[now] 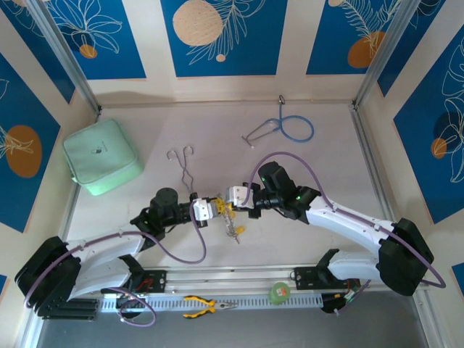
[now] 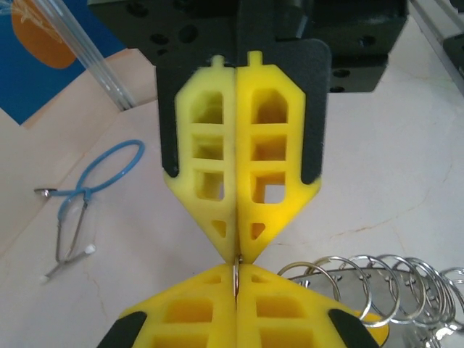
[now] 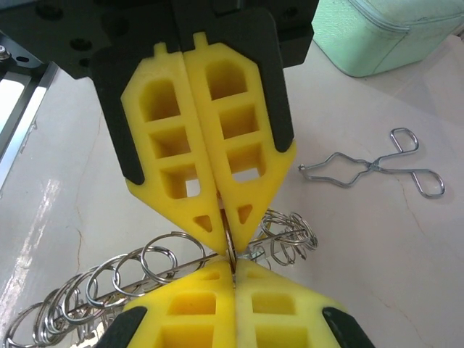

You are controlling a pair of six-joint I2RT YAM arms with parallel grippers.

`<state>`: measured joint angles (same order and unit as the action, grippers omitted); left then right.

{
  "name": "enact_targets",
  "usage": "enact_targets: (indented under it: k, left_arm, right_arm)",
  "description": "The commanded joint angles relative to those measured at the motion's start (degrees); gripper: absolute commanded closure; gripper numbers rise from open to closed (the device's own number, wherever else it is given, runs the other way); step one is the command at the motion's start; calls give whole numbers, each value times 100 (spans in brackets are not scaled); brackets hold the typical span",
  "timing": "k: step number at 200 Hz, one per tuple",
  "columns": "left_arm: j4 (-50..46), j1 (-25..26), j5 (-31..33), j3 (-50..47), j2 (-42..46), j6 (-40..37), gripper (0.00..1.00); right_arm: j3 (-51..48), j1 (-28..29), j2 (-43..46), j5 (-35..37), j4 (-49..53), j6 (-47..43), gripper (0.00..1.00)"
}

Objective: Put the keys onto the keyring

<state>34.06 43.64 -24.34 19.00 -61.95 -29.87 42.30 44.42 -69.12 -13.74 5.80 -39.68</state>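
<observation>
My two grippers meet tip to tip at the table's middle. The left gripper [image 1: 214, 211] [image 2: 237, 271] and the right gripper [image 1: 227, 204] [image 3: 233, 267] are both shut on the thin edge of the keyring [image 2: 237, 270] [image 3: 230, 248], which I see edge-on between the yellow fingers. Several small silver split rings [image 2: 377, 284] [image 3: 163, 255] are strung along a straight metal bar, to each side of the grip. Small keys [image 1: 235, 231] with yellow heads hang just in front of the fingertips in the top view.
Silver forceps [image 1: 184, 165] [image 3: 370, 168] lie behind the left gripper. A blue-tubed stethoscope [image 1: 286, 129] [image 2: 90, 190] lies at the back. A mint-green pouch [image 1: 101, 156] [image 3: 377, 32] sits far left. Yellow-handled pliers [image 1: 206, 306] and a green roll [image 1: 279, 292] rest on the near rail.
</observation>
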Motion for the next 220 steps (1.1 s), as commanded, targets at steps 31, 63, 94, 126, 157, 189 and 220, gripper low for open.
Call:
enact_targets:
  k: [31, 63, 94, 126, 157, 189, 220]
  left_arm:
    - [107, 46, -133, -46, 21, -10, 100]
    - [147, 46, -242, 6, -17, -51, 100]
    - [175, 41, -341, 70, -114, -46, 100]
    - [192, 39, -359, 112, -164, -43, 100]
    - [142, 43, -326, 120, -150, -68, 100]
    - [103, 40, -299, 121, -108, -98, 100]
    - [175, 44, -317, 130, -124, -81, 100]
  right_arm:
    - [-82, -72, 102, -148, -120, 113, 99]
    - [-117, -158, 94, -150, -63, 76, 78]
    - [-39, -123, -18, -171, -16, -2, 78]
    - [32, -60, -108, -301, 5, -26, 79]
    - [6, -36, -123, -27, 52, -118, 79]
    - [3, -74, -58, 225, 327, -263, 79]
    - [99, 2, -112, 12, 385, -251, 79]
